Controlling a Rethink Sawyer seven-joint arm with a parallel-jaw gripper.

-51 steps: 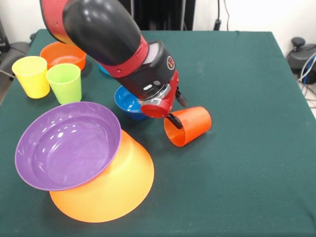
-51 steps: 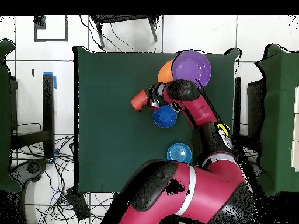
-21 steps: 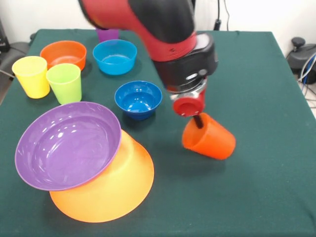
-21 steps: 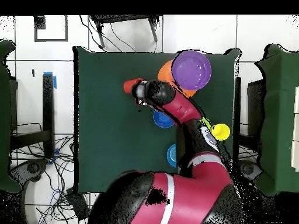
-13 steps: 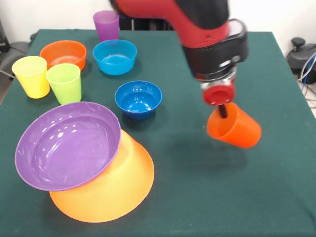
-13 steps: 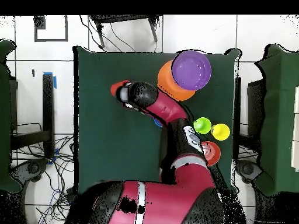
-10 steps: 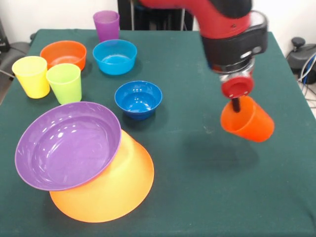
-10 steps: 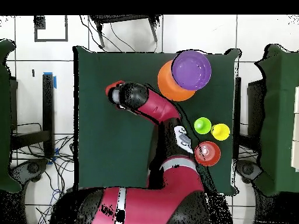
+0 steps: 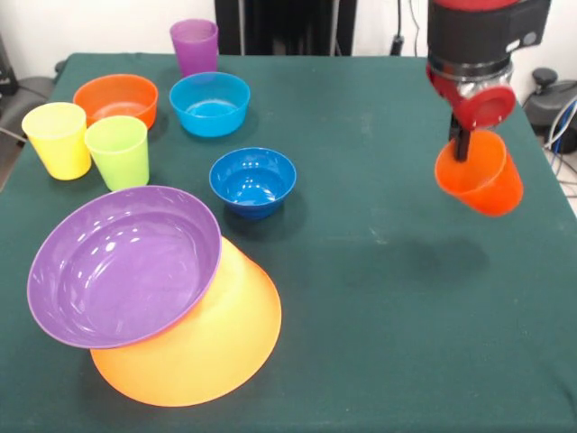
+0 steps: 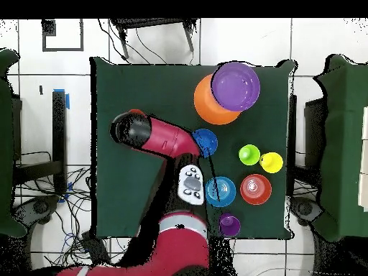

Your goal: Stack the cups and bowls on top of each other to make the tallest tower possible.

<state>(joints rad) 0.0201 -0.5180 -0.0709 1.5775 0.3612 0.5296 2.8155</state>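
My gripper (image 9: 462, 149) is shut on the rim of the orange-red cup (image 9: 481, 178) and holds it tilted in the air above the table's right side in the front view. In the overhead view the arm's head (image 10: 129, 129) covers the cup. The wide purple bowl (image 9: 122, 263) rests tilted on the overturned very large yellow-orange bowl (image 9: 212, 341) at the front left. The dark blue bowl (image 9: 252, 180) stands mid-table. The light blue bowl (image 9: 209, 103), small orange bowl (image 9: 115, 98), purple cup (image 9: 195, 46), yellow cup (image 9: 58, 138) and lime green cup (image 9: 118, 151) stand at the back left.
The green table (image 9: 379, 298) ends close to the held cup on the right. Cables and a black object (image 9: 550, 99) lie past that edge.
The gripper has lifted the orange-red cup off the table near the dark blue bowl and carried it right and toward the far side, up in the air.
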